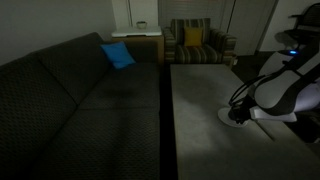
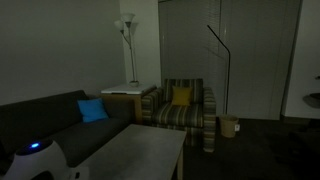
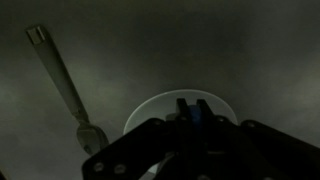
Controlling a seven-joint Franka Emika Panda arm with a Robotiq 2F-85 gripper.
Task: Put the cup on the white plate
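My dark two-fingered gripper (image 3: 192, 124) is clamped narrow on the small blue cup (image 3: 197, 114), held between my fingertips. Straight beyond it lies the round white plate (image 3: 146, 114), so the cup sits over the plate's middle. Whether it touches yet, I cannot tell. A pale long-handled utensil (image 3: 60, 80) lies aside, apart from the plate.

The cup (image 3: 196, 117) showed as a small blue patch pinched between the closed fingers (image 3: 183, 108), only partly visible in the dim wrist view. The white plate (image 3: 142, 118), round and shallow, lay directly beyond the fingers, its pale rim curving out to either side. Whether the cup touched it could not be told. In an exterior view the plate lay flat on the tabletop (image 1: 195, 110) beneath the fingers.
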